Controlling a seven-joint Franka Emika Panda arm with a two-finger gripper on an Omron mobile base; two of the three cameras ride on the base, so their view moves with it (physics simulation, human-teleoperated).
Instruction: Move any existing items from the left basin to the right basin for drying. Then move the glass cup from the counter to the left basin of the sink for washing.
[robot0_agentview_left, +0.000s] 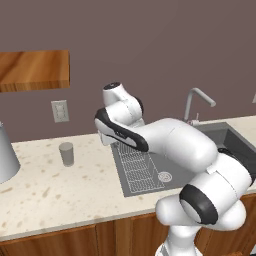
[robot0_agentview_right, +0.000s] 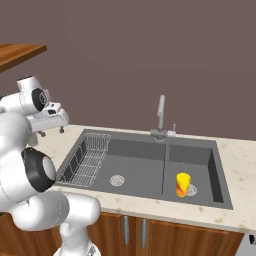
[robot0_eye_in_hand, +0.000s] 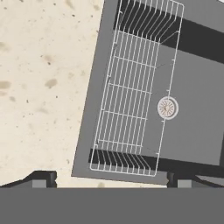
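Now the beige speckled counter (robot0_agentview_left: 55, 190) runs smooth and stone-like over wooden cabinet fronts, and the dark grey sink (robot0_agentview_right: 150, 197) is cut into it as a sharp-edged rectangle with two compartments. The left basin (robot0_agentview_right: 140, 170), the wider one, holds a thin white wire rack (robot0_agentview_right: 90, 159) at its left end and a round drain (robot0_agentview_right: 117, 180) on its flat floor. The right basin (robot0_agentview_right: 210, 167) is narrower; the yellow item (robot0_agentview_right: 183, 185), a small cylinder with a red-orange band, stands upright in it, just beside that basin's drain. A grey curved faucet (robot0_agentview_right: 161, 117) rises behind the divider. The glass cup (robot0_agentview_left: 66, 153), a plain grey translucent tumbler, stands upright on the counter, well left of the sink. A large grey cone-shaped object (robot0_agentview_left: 6, 155) is cut off by the left edge of the left base view.

The white arm bends forward over the sink's left rim, its wrist turned down. The gripper (robot0_eye_in_hand: 111, 178) hangs over the counter edge and rack with its dark fingertips (robot0_eye_in_hand: 43, 178) set wide apart, holding nothing. In the left base view the arm's bulk hides part of the right basin.
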